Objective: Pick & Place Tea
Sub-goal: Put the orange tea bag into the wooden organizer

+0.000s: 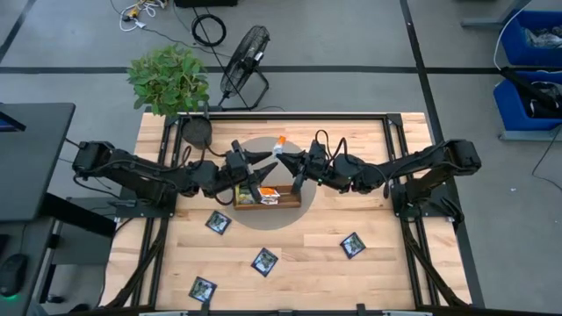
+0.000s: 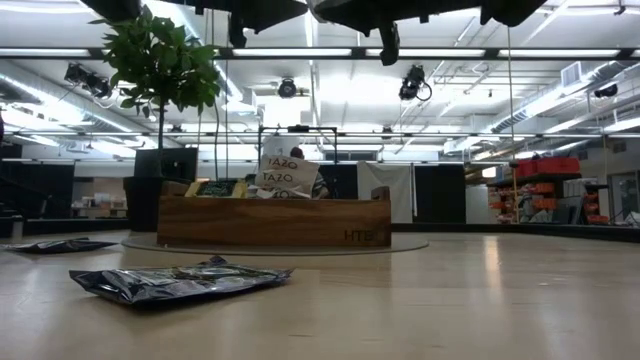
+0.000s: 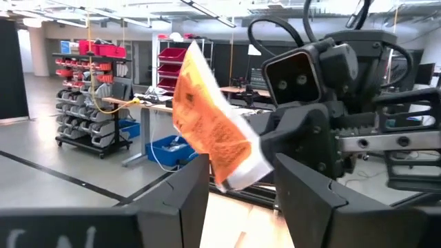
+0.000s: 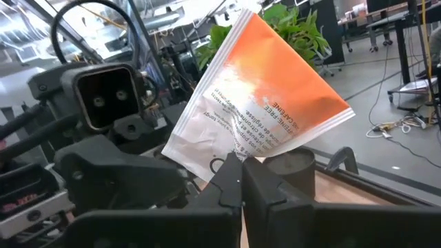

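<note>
Clamped shut on orange-and-white sachet (image 4: 265,110) by right gripper (image 4: 240,182); left gripper (image 3: 241,186) parted, empty. Might've slipped: corner-only pinch.

Bright, even light from ceiling strip lamps (image 2: 420,52) across the upper frame; the nearest foil sachet (image 2: 180,281) looks slightly soft.
</note>
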{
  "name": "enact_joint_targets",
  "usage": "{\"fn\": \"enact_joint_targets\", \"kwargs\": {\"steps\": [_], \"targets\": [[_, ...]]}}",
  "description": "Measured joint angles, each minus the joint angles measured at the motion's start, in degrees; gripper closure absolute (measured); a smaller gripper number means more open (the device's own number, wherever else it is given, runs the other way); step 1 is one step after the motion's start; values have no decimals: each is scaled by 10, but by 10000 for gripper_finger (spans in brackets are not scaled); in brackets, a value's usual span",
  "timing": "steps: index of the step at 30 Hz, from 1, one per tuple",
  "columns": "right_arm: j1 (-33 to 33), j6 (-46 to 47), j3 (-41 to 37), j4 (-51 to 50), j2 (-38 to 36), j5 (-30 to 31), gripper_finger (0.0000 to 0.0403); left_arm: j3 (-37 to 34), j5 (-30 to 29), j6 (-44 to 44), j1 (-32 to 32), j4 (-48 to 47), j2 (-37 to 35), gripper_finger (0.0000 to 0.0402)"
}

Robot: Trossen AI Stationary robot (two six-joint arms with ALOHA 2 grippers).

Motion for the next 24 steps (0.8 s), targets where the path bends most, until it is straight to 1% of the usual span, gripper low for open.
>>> {"fn": "enact_joint_targets", "kwargs": {"steps": [4, 7, 12, 18, 19, 24], "targets": [[0, 0, 0, 5, 1, 0, 403, 0, -8, 0, 3, 1, 0, 237], [0, 0, 0, 5, 1, 0, 403, 0, -16, 0, 3, 1, 0, 251], [0, 1, 0, -1, 1, 0, 403, 0, -17, 0, 3, 0, 0, 299], [0, 0, 0, -6, 1, 3, 403, 0, -18, 0, 3, -7, 0, 384], [0, 0, 0, -9, 1, 3, 403, 0, -18, 1, 3, -10, 0, 392], [0, 1, 0, -16, 1, 3, 397, 0, -18, 7, 3, -17, 0, 398]]}}
